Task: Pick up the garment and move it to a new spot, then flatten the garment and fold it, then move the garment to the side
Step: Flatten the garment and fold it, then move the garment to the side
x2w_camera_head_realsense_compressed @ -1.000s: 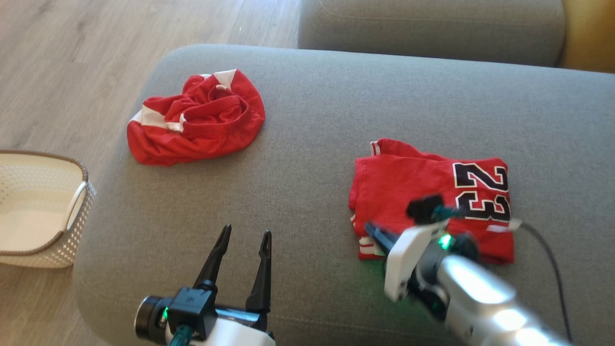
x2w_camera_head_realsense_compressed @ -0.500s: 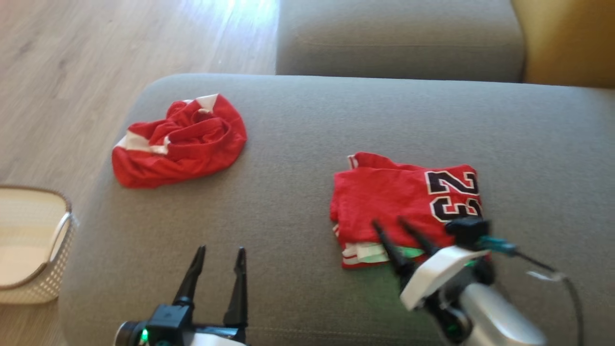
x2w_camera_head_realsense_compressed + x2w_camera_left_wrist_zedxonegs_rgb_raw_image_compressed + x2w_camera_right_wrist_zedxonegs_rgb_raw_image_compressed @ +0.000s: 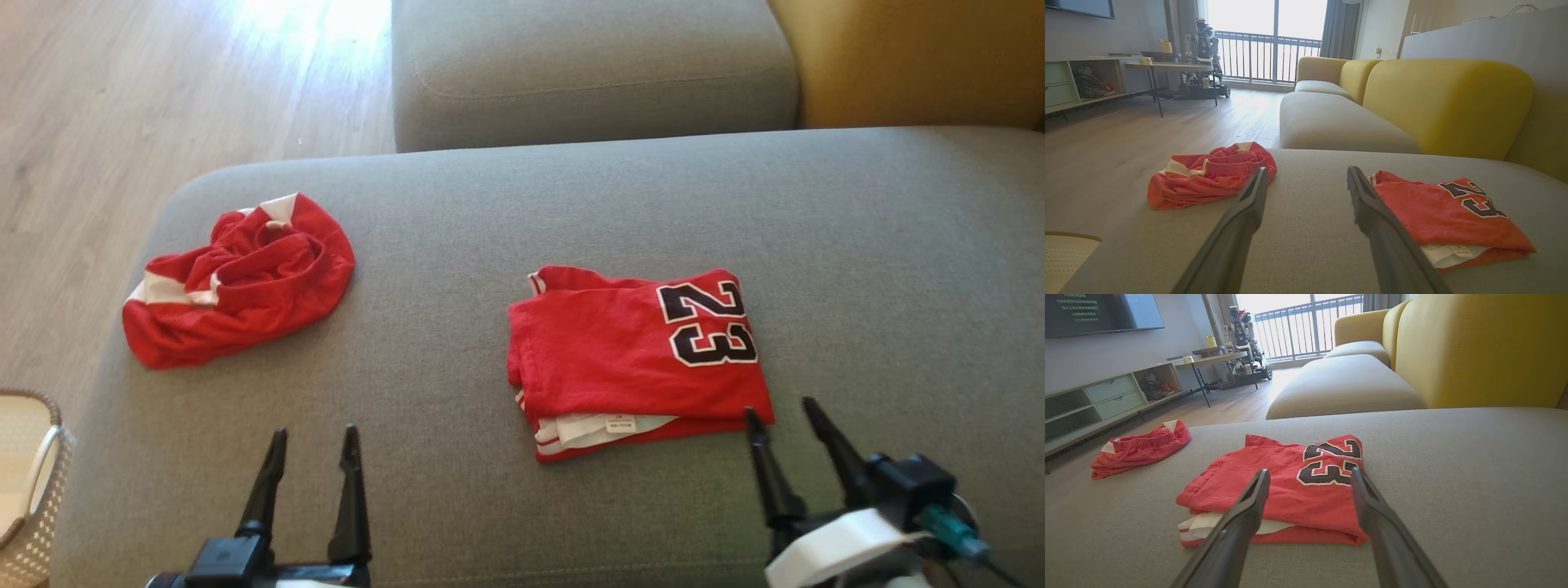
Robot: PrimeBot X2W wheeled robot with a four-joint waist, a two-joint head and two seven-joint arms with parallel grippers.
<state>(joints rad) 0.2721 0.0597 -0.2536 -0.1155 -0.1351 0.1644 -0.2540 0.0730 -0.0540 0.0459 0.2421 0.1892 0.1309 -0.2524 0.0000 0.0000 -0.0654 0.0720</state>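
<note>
The garment (image 3: 637, 359), a red jersey with a black "23", lies folded in a neat rectangle on the grey sofa cushion (image 3: 571, 180); a white inner layer shows at its near edge. My right gripper (image 3: 779, 407) is open, its tips just off the garment's near right corner, holding nothing. In the right wrist view the garment (image 3: 1290, 482) lies just beyond the spread right gripper (image 3: 1310, 470). My left gripper (image 3: 316, 431) stands open and empty near the front edge, left of the garment (image 3: 1437, 212), as the left wrist view of the left gripper (image 3: 1307, 169) confirms.
A second red garment with white trim (image 3: 237, 282) lies crumpled at the cushion's far left. A white woven basket (image 3: 37, 490) sits on the wood floor at the lower left. Another grey seat (image 3: 588, 73) and a yellow backrest (image 3: 914, 57) lie beyond.
My right gripper has drawn back off the jersey's near edge and opened, leaving the jersey folded on the cushion. The head camera has shifted, so the whole view has moved.
</note>
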